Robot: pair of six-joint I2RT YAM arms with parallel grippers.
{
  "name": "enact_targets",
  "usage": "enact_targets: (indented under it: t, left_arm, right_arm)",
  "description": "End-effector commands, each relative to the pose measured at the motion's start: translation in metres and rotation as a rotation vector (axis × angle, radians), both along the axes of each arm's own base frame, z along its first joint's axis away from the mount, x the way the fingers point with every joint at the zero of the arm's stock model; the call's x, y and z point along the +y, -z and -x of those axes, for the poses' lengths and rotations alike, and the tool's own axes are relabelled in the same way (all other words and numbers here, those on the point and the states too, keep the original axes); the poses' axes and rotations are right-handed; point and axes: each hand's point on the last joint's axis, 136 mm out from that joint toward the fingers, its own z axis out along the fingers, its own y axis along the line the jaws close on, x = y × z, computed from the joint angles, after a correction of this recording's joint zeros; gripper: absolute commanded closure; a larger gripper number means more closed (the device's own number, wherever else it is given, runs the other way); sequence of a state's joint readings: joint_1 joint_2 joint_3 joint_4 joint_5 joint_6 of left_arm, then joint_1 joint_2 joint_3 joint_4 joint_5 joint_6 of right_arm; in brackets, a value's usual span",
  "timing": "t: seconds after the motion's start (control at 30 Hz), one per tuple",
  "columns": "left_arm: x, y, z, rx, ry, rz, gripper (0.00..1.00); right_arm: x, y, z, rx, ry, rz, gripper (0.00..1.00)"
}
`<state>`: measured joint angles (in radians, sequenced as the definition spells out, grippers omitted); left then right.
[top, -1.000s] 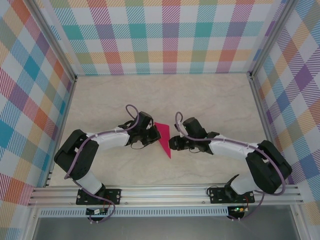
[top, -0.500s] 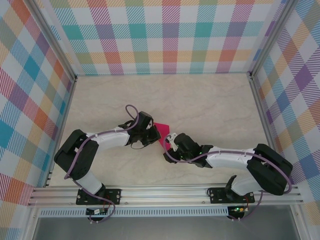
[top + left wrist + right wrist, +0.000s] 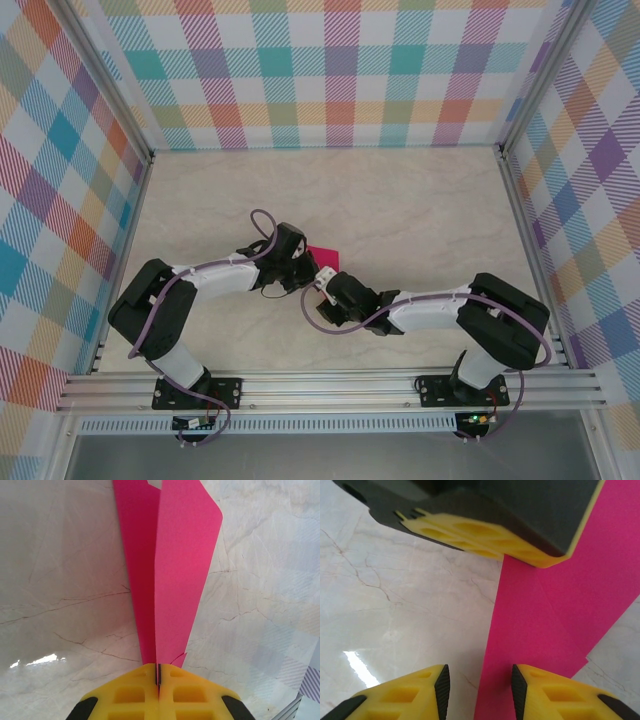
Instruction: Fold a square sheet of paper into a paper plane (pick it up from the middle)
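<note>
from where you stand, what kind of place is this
Likely a robot lab cell: marble-look table boxed by plaid walls and aluminium rails, left arm and right arm bolted at its near edge, working pink paper.

**Matt paper, moulded plastic, glossy desk**

The square sheet of paper (image 3: 175, 580) is thin magenta-pink paper, matt and smooth, with sharp creases in it. The jaws of the left gripper (image 3: 158, 674) and of the right gripper (image 3: 479, 682) are yellow plastic, moulded with hollow pockets, and have matt black parts at the sides. The desk (image 3: 420, 200) shows a pale marble pattern with fine veins. Its surface is smooth and glossy and gives back a bright spot of light. The walls (image 3: 340, 70) carry a matt checked print. The rail (image 3: 330, 385) is bare silvery metal.
</note>
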<state>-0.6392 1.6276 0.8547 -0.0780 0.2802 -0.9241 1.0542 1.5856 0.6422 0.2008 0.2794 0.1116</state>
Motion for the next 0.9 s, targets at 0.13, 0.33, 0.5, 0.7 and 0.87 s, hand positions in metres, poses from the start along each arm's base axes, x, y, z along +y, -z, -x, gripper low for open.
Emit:
enact_targets:
  t: [0.13,0.33,0.5,0.7,0.87]
  left_arm:
    - [0.0,-0.012,-0.004,-0.009,0.01,0.016,1.0]
    - [0.001,-0.011,-0.002,-0.006,0.014,0.009,1.0]
    - [0.0,-0.011,-0.003,-0.006,0.014,0.015,1.0]
    - [0.0,-0.01,-0.002,-0.003,0.015,0.011,1.0]
    - [0.001,-0.01,-0.003,-0.003,0.009,0.009,1.0]
  right_arm:
    - [0.01,-0.012,-0.019,-0.113,0.018,-0.007,0.64]
    - [0.012,-0.012,-0.02,-0.118,0.02,-0.02,0.69]
    - [0.009,-0.011,-0.024,-0.125,0.05,-0.005,0.76]
    - [0.001,-0.007,-0.026,-0.128,0.088,0.009,0.82]
    - [0.0,-0.006,-0.025,-0.12,0.09,0.016,0.88]
